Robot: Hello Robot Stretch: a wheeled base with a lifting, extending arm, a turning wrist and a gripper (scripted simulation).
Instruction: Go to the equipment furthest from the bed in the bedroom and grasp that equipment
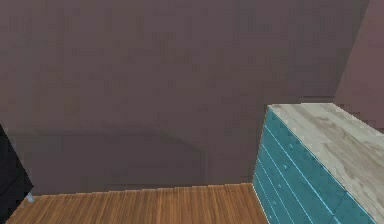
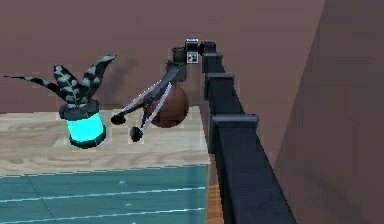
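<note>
A dark brown rounded thing (image 2: 175, 106), like a ball, rests on the pale wooden top of a teal dresser (image 2: 100, 190). My arm (image 2: 232, 130) reaches out along the dresser's right end. Its gripper (image 2: 128, 124) points down and to the left, its dark body lying across the brown ball. The ball sits on the dresser top right behind the gripper, and the gripper holds nothing. In the forward view the same teal dresser (image 1: 300, 175) stands at the right against a mauve wall.
A striped-leaf plant in a glowing cyan pot (image 2: 82, 126) stands on the dresser top left of the gripper. A wall panel (image 2: 340, 120) rises close on the arm's right. Wooden floor (image 1: 150, 206) runs ahead to the wall, with a dark object (image 1: 10, 170) at the left edge.
</note>
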